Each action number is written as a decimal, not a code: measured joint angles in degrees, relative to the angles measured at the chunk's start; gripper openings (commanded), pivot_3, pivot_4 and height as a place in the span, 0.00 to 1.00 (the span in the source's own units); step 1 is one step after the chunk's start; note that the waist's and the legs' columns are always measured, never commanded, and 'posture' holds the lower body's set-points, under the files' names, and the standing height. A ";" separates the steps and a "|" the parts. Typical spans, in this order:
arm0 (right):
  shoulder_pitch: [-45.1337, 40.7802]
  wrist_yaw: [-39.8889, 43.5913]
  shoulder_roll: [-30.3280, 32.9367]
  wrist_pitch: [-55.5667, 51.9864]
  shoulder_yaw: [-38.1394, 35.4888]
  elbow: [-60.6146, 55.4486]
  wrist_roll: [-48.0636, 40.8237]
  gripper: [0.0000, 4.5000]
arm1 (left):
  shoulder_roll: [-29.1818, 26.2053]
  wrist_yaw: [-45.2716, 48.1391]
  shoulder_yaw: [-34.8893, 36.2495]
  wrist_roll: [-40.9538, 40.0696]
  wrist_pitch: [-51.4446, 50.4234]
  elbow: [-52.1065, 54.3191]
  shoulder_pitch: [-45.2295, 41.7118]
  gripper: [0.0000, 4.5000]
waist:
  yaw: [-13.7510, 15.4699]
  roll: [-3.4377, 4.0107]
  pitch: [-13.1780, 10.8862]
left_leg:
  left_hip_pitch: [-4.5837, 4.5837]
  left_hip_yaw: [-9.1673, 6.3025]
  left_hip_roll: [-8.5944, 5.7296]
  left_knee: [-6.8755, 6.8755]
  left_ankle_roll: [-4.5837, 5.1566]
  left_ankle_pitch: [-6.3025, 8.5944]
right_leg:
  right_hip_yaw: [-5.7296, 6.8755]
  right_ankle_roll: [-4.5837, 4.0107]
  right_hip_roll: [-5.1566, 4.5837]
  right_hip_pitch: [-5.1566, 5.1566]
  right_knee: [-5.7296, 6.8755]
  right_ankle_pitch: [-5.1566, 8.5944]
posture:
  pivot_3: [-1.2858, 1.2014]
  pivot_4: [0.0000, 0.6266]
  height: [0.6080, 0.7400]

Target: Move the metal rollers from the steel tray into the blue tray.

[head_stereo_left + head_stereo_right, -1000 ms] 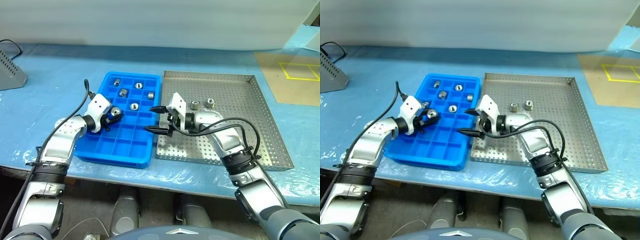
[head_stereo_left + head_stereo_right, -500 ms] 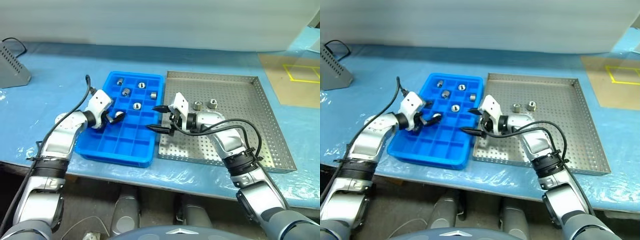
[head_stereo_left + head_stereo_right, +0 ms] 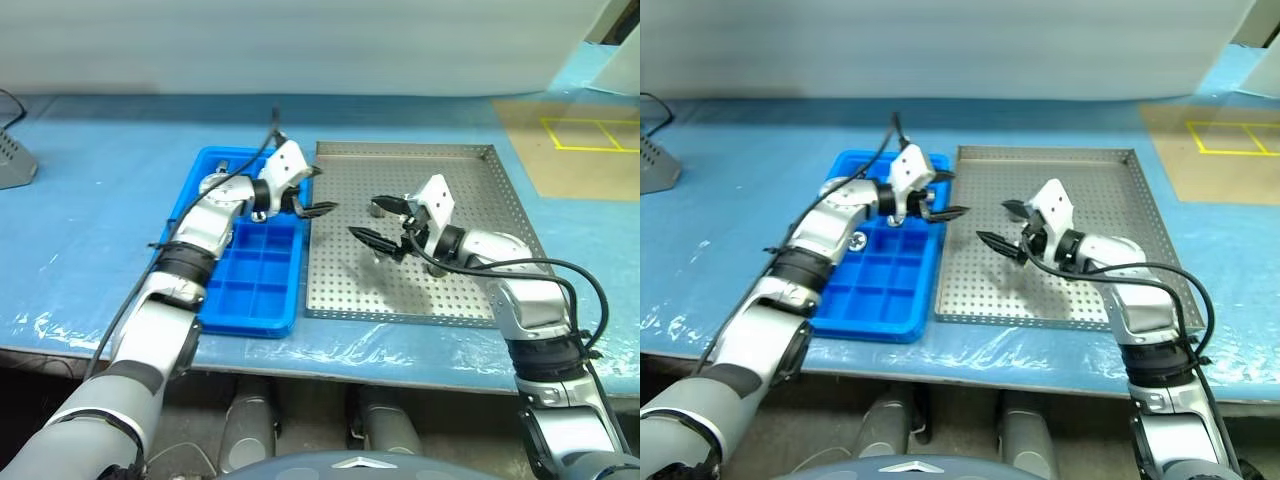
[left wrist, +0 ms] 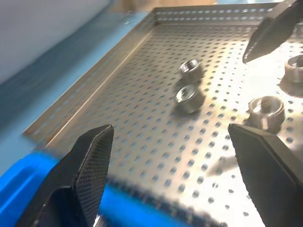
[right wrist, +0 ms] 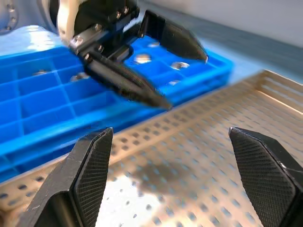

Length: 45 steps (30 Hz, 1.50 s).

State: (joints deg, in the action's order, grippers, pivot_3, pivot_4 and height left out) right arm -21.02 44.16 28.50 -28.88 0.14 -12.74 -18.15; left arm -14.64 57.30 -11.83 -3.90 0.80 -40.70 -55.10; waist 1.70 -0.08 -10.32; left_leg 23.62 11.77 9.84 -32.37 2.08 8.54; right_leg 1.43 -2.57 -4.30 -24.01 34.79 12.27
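Several metal rollers (image 4: 189, 98) lie loose on the perforated floor of the steel tray (image 3: 400, 290); more rollers (image 5: 142, 58) sit in compartments of the blue tray (image 3: 250, 300) to its left. My left gripper (image 3: 328, 190) hangs open and empty over the seam between the two trays, pointing toward the steel tray. My right gripper (image 3: 361, 216) is open and empty too. It hovers over the middle of the steel tray and faces the left gripper. Its body hides most of the tray's rollers in the head views. One of its fingertips (image 4: 272, 30) shows in the left wrist view.
Both trays rest side by side on a table covered in blue film (image 3: 90, 230). A grey device (image 3: 10, 165) stands at the far left edge. A brown mat with yellow tape (image 3: 590, 130) lies at the back right.
The left gripper, shut on a roller over the blue tray, opened and dropped it there, then swung right to the steel tray's edge. The right gripper moved right. The camera shifted.
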 measured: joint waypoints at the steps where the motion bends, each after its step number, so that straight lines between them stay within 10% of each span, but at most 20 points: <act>1: 1.65 -1.16 0.54 -0.60 -0.86 -2.01 0.00 0.90 | 1.90 1.17 -0.33 0.19 1.55 -3.09 -0.91 0.91 | -0.63 0.00 0.00 | 0.01 0.00 -0.01 0.00 0.01 0.01 | 0.00 0.00 0.00 0.00 -0.01 0.00 | 0.33 0.24 1.00; 11: 13.23 -9.75 0.69 -7.52 -5.17 -16.69 -2.29 0.90 | 11.49 4.81 -3.83 5.57 11.99 -21.09 -5.04 0.91 | -5.54 0.00 0.01 | 0.02 -0.01 -0.01 -0.20 0.16 0.10 | 0.02 0.09 0.05 0.07 -0.07 -0.01 | 0.27 0.24 1.00; 35: 16.97 -14.28 0.82 -8.64 -4.38 -19.59 -2.04 0.90 | 12.14 -4.92 -2.87 13.76 13.72 -31.28 -6.96 0.91 | -9.40 0.01 0.01 | 0.33 -0.10 -0.08 -0.74 0.70 0.45 | 0.08 0.18 -0.03 0.26 -0.33 -0.02 | 0.26 0.24 1.00; 39: 16.97 -14.38 0.89 -8.63 -4.25 -19.59 -1.99 0.90 | 12.41 -5.35 -2.63 14.18 13.50 -31.42 -6.95 0.64 | -9.77 0.01 0.01 | 0.33 -0.12 -0.10 -0.75 0.74 0.47 | 0.09 0.18 -0.04 0.37 -0.43 -0.03 | 0.26 0.24 1.00; 45: 16.96 -14.52 1.23 -8.46 -3.72 -19.54 -1.14 0.90 | 12.47 -6.07 -2.64 15.20 13.51 -31.54 -6.94 0.53 | -10.63 0.02 0.01 | 0.02 -0.18 -0.10 -0.73 0.89 0.57 | 0.19 0.54 -0.04 1.00 -1.08 0.12 | 0.26 0.24 1.00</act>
State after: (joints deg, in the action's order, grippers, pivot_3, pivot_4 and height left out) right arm -4.06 29.64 29.72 -37.34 -3.57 -32.27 -19.29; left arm -2.16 51.22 -14.48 11.30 14.31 -72.24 -62.04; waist -8.93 -0.06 -10.31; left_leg 23.64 11.59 9.74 -33.09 2.97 9.11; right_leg 1.62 -2.04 -4.33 -23.02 33.71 12.39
